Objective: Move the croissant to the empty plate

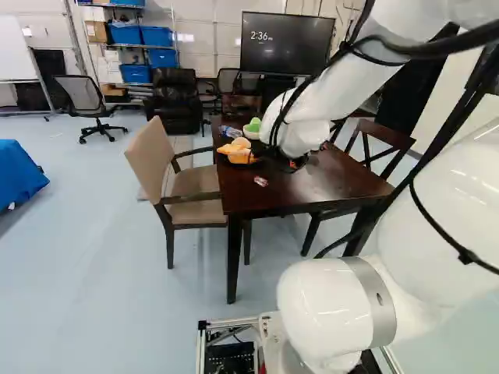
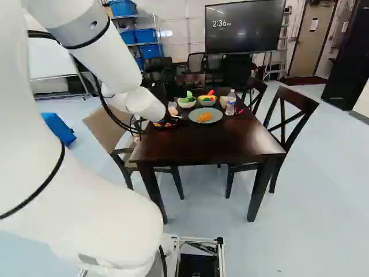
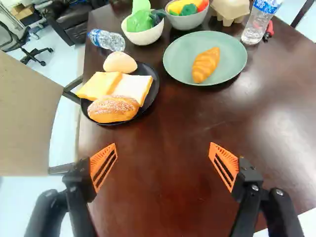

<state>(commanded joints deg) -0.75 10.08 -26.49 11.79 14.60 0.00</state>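
Note:
My gripper (image 1: 293, 163) is over the near left part of the table in the left base view. The wrist view shows the gripper (image 3: 163, 146) open, nothing between its orange pads and bare tabletop under it. Ahead and to one side lies the croissant (image 3: 206, 64), orange-brown, on a pale green round plate (image 3: 176, 63); the same croissant (image 2: 204, 117) shows in the right base view. A black plate (image 3: 155, 89), nearer the gripper, holds a sugared loaf (image 3: 114, 109), bread slices (image 3: 134, 88) and a round bun (image 3: 120, 62). I see no empty plate.
Beyond the plates stand a white bowl (image 3: 143, 36) with green pieces, a grey bowl (image 3: 187, 20) of colourful pieces and an egg carton (image 3: 230, 10). One bottle (image 3: 107, 40) lies down; another (image 3: 256, 22) stands upright. A beige chair (image 1: 175, 167) is beside the dark table (image 2: 202, 141).

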